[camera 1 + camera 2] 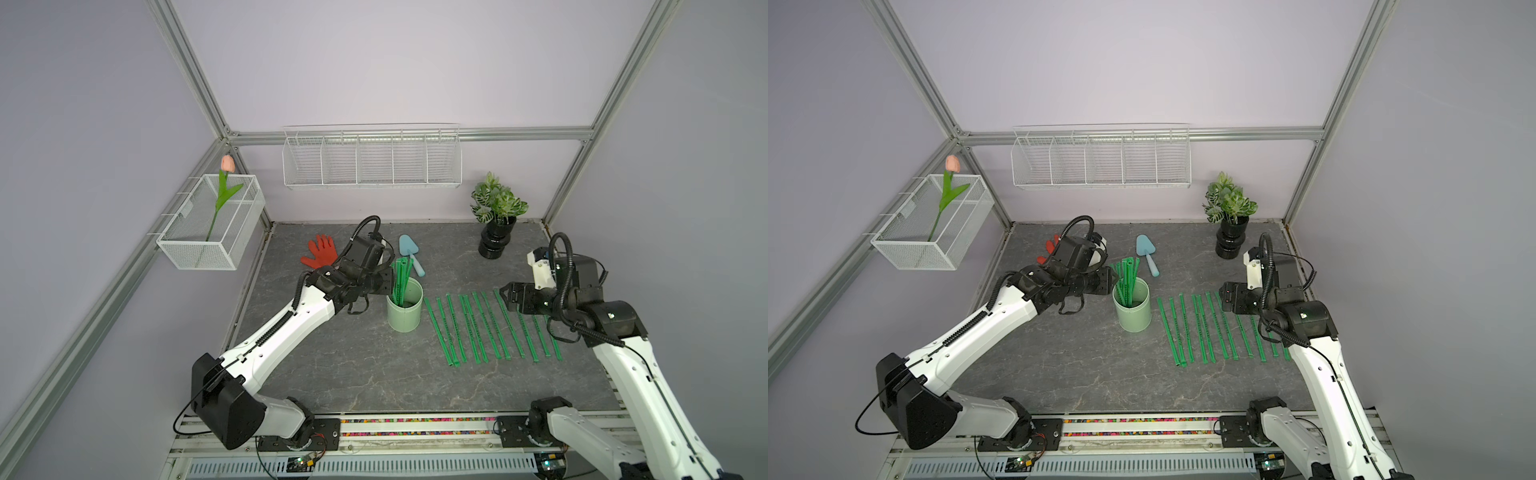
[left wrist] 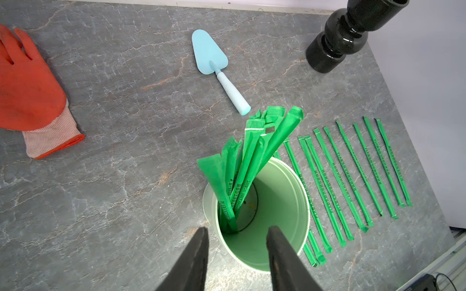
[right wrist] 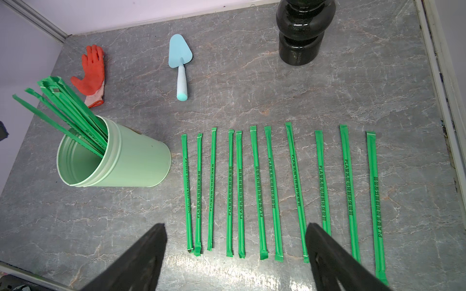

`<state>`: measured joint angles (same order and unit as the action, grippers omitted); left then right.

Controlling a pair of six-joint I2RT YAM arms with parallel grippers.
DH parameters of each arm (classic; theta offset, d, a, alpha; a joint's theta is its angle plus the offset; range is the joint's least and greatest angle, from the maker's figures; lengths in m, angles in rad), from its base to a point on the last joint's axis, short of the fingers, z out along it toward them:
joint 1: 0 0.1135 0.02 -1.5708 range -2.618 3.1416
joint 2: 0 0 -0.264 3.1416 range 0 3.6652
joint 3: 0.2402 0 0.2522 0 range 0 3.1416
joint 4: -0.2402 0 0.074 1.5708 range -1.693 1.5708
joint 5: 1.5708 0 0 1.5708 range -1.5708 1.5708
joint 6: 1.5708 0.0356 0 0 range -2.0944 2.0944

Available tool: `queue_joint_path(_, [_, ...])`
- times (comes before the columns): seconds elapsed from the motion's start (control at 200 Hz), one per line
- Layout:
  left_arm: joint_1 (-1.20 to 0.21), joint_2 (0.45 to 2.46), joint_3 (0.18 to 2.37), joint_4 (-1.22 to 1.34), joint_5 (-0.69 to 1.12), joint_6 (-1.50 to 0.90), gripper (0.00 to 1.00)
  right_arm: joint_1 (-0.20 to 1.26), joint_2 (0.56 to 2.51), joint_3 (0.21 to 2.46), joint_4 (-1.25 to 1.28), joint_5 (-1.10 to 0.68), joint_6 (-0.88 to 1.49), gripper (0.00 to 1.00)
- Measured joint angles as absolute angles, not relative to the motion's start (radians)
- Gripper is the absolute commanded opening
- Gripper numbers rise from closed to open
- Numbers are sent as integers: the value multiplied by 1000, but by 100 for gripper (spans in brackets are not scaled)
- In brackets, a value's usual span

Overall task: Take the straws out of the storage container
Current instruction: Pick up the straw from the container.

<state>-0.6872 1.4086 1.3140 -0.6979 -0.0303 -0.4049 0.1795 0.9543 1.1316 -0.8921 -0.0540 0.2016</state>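
Observation:
The storage container, a pale mint-green cup (image 1: 405,316) (image 1: 1133,316) (image 2: 290,201) (image 3: 136,163), stands upright mid-table. Several green straws (image 1: 401,282) (image 1: 1127,278) (image 2: 252,156) (image 3: 70,108) lean out of its far-left side. My left gripper (image 1: 390,282) (image 1: 1113,282) (image 2: 237,231) hovers at the cup's left rim, beside the straw stems. Its jaws are apart, one finger outside the wall, one over the mouth, and nothing is gripped. Several more straws (image 1: 490,328) (image 1: 1208,328) (image 2: 353,171) (image 3: 277,189) lie in a row right of the cup. My right gripper (image 1: 505,291) (image 1: 1223,295) (image 3: 234,226) hangs wide open above that row, empty.
A red glove (image 1: 320,251) (image 2: 27,88) (image 3: 92,70) and a light blue trowel (image 1: 411,253) (image 2: 211,58) (image 3: 180,68) lie behind the cup. A black pot with a plant (image 1: 496,241) stands at the back right. White wire baskets (image 1: 370,162) (image 1: 212,224) hang on the walls.

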Motion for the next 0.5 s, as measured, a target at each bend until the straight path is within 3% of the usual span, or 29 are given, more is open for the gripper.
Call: queue_joint_path(0.5, [-686,1497,1340,-726,-56,-420,33,180,971,1132,-892,-76,202,89])
